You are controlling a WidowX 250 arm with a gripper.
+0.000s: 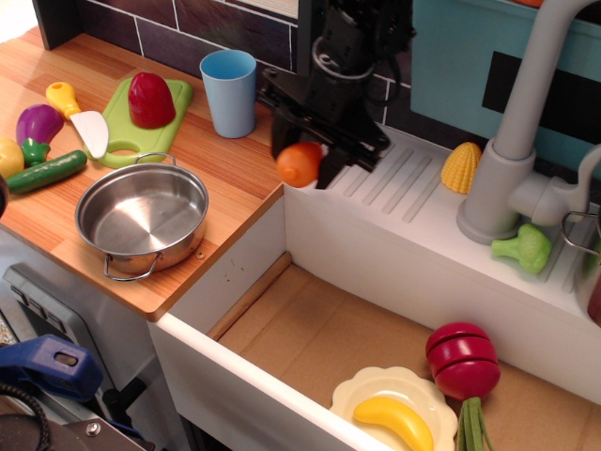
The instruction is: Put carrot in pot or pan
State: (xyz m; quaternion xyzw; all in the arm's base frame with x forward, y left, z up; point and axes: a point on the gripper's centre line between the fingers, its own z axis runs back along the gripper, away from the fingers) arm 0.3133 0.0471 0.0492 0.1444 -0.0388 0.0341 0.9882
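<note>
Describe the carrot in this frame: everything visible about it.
The carrot is a small, smooth, glossy orange piece that looks like plastic, rounded like an egg. It is held between the fingers of the black pincer, lifted clear of the surfaces, above the edge where the wooden counter meets the white sink ledge. Nothing but the pincer touches it.
</note>
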